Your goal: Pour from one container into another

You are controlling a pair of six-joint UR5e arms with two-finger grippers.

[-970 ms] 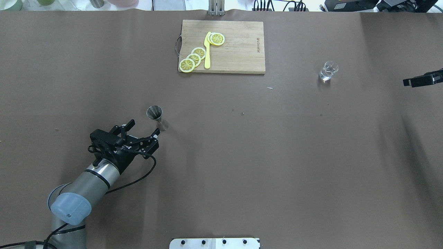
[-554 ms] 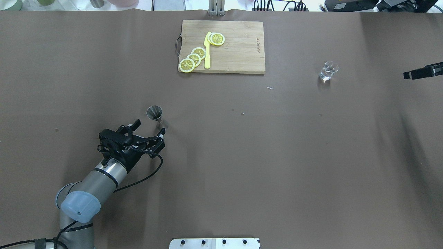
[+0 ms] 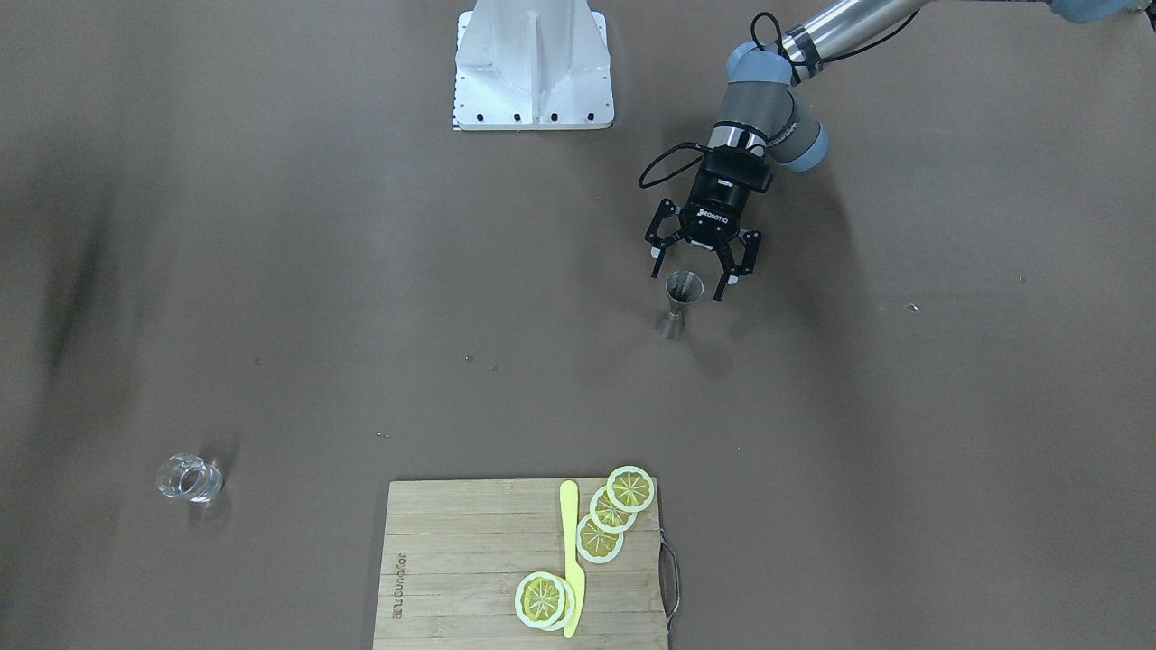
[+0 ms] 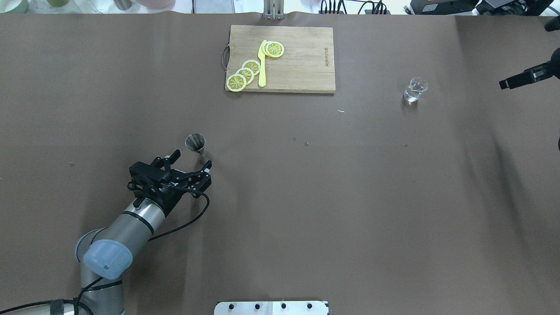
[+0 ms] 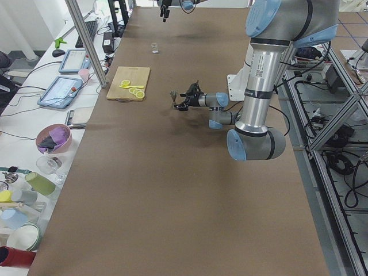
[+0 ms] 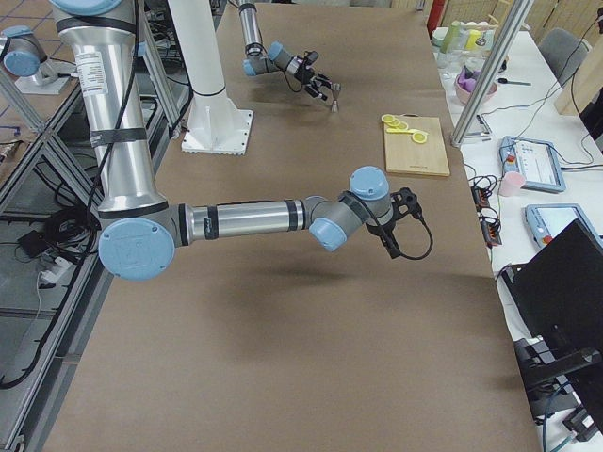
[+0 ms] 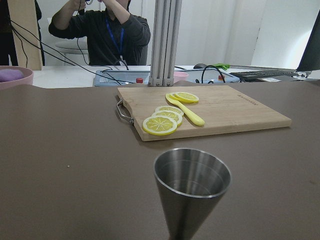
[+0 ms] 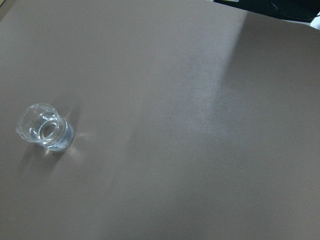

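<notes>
The metal jigger stands upright on the brown table, left of centre, and fills the lower middle of the left wrist view. My left gripper is open. Its fingertips are just short of the jigger's upper half without touching it; the front-facing view shows them close to its rim. The clear glass cup stands far off at the right, and the right wrist view shows it at its left edge. My right gripper hovers at the table's right edge, beyond the cup; it is open.
A wooden cutting board with several lemon slices and a yellow knife lies at the table's far side. A person stands beyond the table behind the board. The robot's white base plate is at the near edge.
My left gripper has slid slightly closer to the jigger, but its open fingers are still just short of it. My right gripper has moved further from the robot and slightly inward at the right edge.
</notes>
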